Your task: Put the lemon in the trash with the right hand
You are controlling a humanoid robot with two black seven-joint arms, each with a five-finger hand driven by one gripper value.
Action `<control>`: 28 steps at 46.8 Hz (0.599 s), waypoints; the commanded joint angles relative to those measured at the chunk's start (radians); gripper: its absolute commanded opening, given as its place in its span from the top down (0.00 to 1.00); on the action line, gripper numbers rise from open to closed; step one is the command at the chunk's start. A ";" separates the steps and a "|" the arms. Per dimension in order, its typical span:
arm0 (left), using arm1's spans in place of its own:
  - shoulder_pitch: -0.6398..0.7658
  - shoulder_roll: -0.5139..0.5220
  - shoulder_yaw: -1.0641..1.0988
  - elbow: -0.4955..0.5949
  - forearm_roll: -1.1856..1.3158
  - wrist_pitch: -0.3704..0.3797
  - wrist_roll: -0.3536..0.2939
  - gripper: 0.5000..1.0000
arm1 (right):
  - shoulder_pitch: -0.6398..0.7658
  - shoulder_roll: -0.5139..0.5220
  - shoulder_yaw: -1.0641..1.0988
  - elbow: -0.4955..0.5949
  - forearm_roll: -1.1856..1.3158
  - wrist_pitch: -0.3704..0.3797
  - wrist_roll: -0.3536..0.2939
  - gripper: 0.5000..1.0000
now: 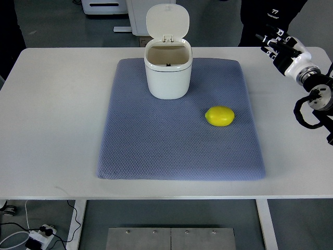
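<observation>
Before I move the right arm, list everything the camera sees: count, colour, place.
Lemon: one, yellow, on the mat, right of the bin.
Bin: one, white, lid up, at the mat's far edge.
Mat: one, blue-grey, centred on the table.
Table: one, white.
Power strip: one, white, on the floor, lower left.
Persons: two, dark clothes, one behind the table's far right, one at the far left.
Right hand: one, black and white, above the table's far right corner, holding nothing.

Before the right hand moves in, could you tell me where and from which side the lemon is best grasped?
Probably across the lemon's narrower middle, from above: it lies on its side on the mat, long axis roughly left-right, nothing close around it. The right hand hangs over the table's far right.
</observation>
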 commanded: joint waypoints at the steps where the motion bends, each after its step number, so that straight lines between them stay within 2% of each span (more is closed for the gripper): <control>1: 0.001 0.000 -0.002 -0.001 -0.003 -0.010 0.000 0.00 | -0.001 0.000 0.000 0.000 0.000 0.000 0.000 0.00; 28: 0.000 0.000 -0.002 0.000 -0.048 -0.007 0.001 0.00 | -0.002 -0.001 -0.002 0.000 0.000 0.000 0.000 0.00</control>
